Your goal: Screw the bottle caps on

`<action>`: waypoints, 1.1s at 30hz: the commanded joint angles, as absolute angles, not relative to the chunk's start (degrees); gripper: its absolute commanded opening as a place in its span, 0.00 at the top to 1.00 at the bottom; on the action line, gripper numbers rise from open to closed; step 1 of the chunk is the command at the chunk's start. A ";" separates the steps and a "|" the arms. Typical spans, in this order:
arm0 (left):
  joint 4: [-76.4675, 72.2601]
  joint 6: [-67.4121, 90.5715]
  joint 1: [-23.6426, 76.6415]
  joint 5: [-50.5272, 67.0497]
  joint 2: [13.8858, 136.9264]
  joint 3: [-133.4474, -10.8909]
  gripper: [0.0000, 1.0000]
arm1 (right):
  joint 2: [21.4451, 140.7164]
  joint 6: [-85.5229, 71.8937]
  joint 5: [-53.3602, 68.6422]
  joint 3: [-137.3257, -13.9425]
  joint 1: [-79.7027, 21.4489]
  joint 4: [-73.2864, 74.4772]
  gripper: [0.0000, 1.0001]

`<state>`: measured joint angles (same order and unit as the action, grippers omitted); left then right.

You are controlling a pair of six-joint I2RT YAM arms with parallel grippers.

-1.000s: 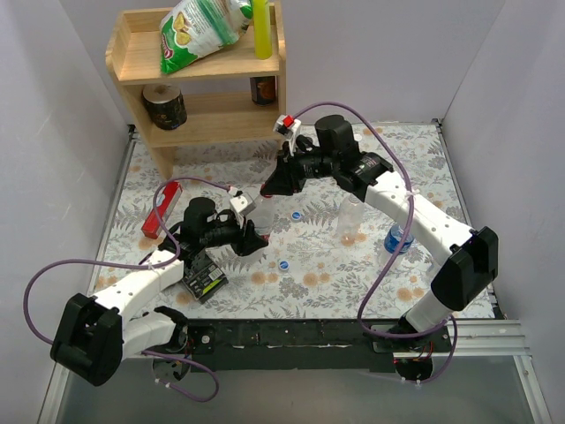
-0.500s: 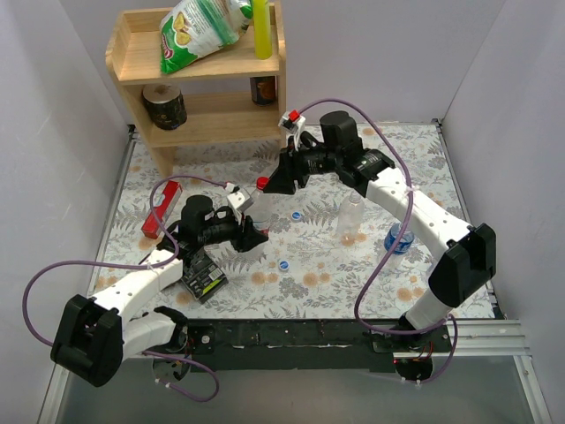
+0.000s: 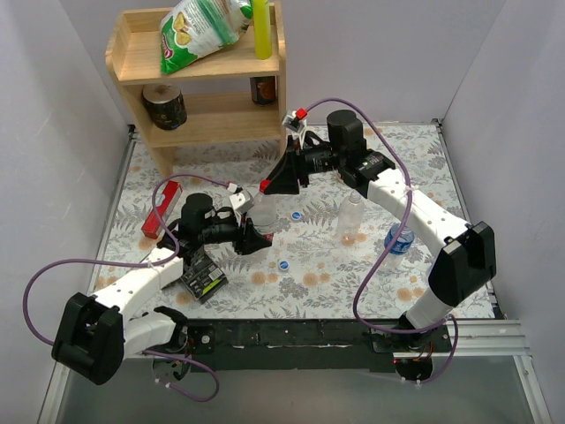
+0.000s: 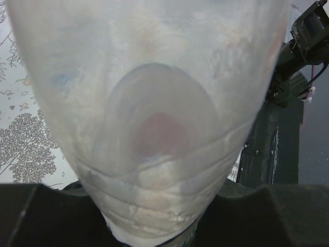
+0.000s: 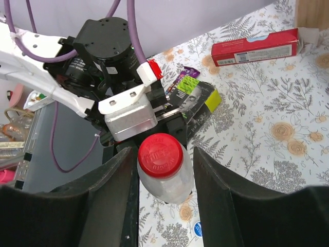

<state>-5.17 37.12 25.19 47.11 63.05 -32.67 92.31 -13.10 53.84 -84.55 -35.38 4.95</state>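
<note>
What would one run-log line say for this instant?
left jaws: shut on clear bottle | right jaws: open around red cap on bottle | blue caps: loose on table

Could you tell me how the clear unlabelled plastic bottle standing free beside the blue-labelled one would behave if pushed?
The clear unlabelled plastic bottle looks nearly empty, so it is probably light. Tall on a narrow base, it would likely tip rather than slide if pushed high. Once down, its round body would probably roll.

Shelf point(image 3: 141, 53): wooden, far left.
Top tier: snack bag point(image 3: 199, 26), upright yellow bottle point(image 3: 262, 31).
Lower tier: dark jar point(image 3: 165, 106).
Counter point(image 3: 424, 168): floral cover; red box point(image 3: 161, 209) and black-green box point(image 3: 204, 278) lying flat.
</note>
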 commanded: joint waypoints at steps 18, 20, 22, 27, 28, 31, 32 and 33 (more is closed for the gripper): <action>-6.51 36.92 25.05 30.60 63.81 -35.33 1.00 | 93.95 -8.62 42.11 -91.49 -37.70 10.45 0.99; -6.42 36.30 25.05 28.66 63.81 -35.51 1.00 | 94.22 -8.09 40.61 -92.28 -38.58 11.16 0.99; -5.63 35.95 25.05 29.35 63.90 -35.85 0.90 | 94.13 -5.99 39.64 -92.72 -38.93 11.86 0.99; -0.36 31.74 24.87 28.15 62.67 -35.86 0.02 | 93.96 2.79 38.06 -95.35 -36.48 18.87 0.99; 1.74 30.42 24.79 27.17 62.84 -35.86 0.02 | 93.96 4.47 37.62 -96.14 -34.82 20.11 0.99; 5.97 26.38 24.26 22.86 62.58 -35.33 0.02 | 94.48 9.30 37.36 -99.31 -31.48 24.51 0.99; 8.15 25.32 24.17 22.07 62.40 -34.98 0.02 | 94.83 12.10 36.66 -100.19 -30.94 25.83 0.99; 9.30 23.83 24.17 21.63 62.40 -34.98 0.02 | 94.92 13.26 36.04 -100.89 -30.42 27.06 0.99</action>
